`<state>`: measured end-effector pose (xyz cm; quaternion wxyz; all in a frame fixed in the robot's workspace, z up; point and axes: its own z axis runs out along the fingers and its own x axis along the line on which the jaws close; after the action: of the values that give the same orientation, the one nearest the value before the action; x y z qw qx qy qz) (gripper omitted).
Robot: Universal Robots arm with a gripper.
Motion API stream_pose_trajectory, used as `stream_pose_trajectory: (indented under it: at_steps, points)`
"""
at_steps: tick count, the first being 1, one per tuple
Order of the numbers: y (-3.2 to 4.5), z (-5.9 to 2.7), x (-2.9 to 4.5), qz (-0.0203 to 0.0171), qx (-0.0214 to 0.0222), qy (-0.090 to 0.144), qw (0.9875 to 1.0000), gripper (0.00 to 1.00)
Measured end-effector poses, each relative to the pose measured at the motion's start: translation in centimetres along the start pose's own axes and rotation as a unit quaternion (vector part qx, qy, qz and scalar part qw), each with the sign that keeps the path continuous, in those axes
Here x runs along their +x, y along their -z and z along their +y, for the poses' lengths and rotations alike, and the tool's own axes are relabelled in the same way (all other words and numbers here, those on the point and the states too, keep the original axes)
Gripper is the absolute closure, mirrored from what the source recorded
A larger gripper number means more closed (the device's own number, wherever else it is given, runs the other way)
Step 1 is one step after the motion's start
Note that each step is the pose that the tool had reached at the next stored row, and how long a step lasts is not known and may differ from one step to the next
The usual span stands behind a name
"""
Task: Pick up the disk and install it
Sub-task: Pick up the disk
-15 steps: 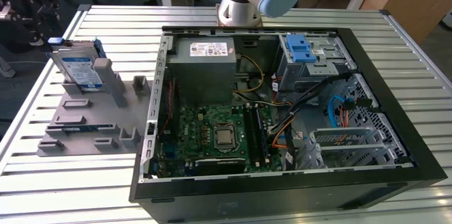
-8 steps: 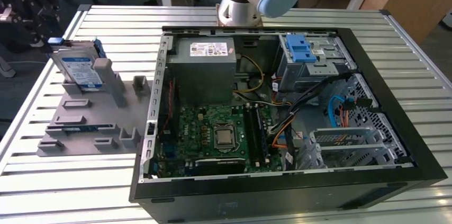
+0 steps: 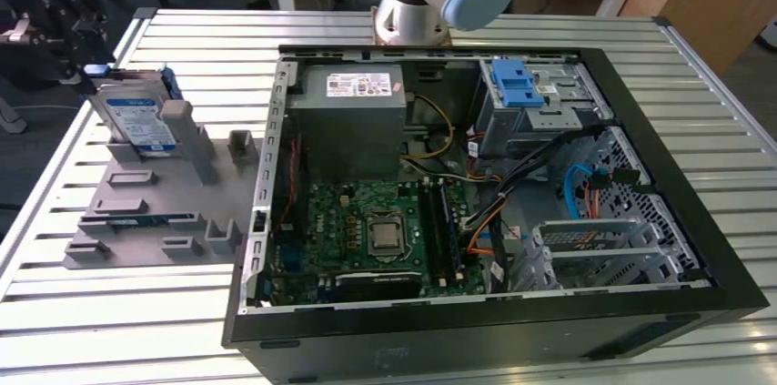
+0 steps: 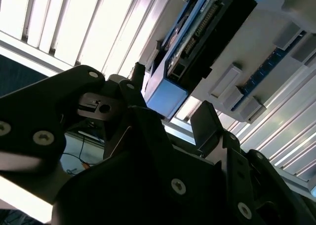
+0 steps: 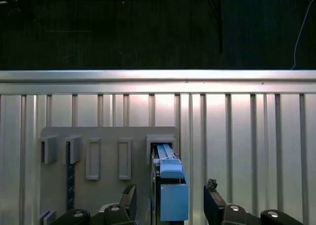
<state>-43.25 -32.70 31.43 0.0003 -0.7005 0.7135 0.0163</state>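
Hovers with end effector [image 5: 171,188] spread and empty, the upright disk [image 5: 173,203] dead ahead in its grey holder [image 5: 103,135], blue end between the fingers [image 5: 129,196].

Arm [image 3: 419,3]: in the exterior view, a grey base column and a shoulder joint with a pale blue cap stand at the far edge of the counter [image 3: 364,25].

Tool [image 3: 73,39]: its black body is at the exterior view's left edge, raised above the counter surface and angled downward.

In both wrist views the tool [image 5: 171,198] [image 4: 170,94] has its two black fingers [image 5: 129,195] [image 4: 205,124] spread well apart, with the jaws standing open. The black linkage plates [image 4: 177,185] behind the fingers carry visible screw heads.
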Motion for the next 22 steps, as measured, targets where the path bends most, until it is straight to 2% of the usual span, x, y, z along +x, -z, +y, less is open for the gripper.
stream_pose_trajectory:
  at_steps: [2,3,4,5,13,22]
  points:
    - [-0.32,0.01,0.0,0.0,0.0,0.0,1.0,0.37]
    - [-0.49,0.01,0.0,0.0,0.0,0.0,1.0,0.43]
    - [-0.66,0.01,0.0,0.0,0.0,0.0,1.0,0.43]
    - [-0.8,0.01,0.0,0.0,0.0,0.0,1.0,0.5]
    - [-1.67,0.0,0.02,0.0,-0.0001,0.0,1.0,0.5]
    - [-2.0,-0.01,0.15,0.0,0.0,0.0,1.0,0.5]
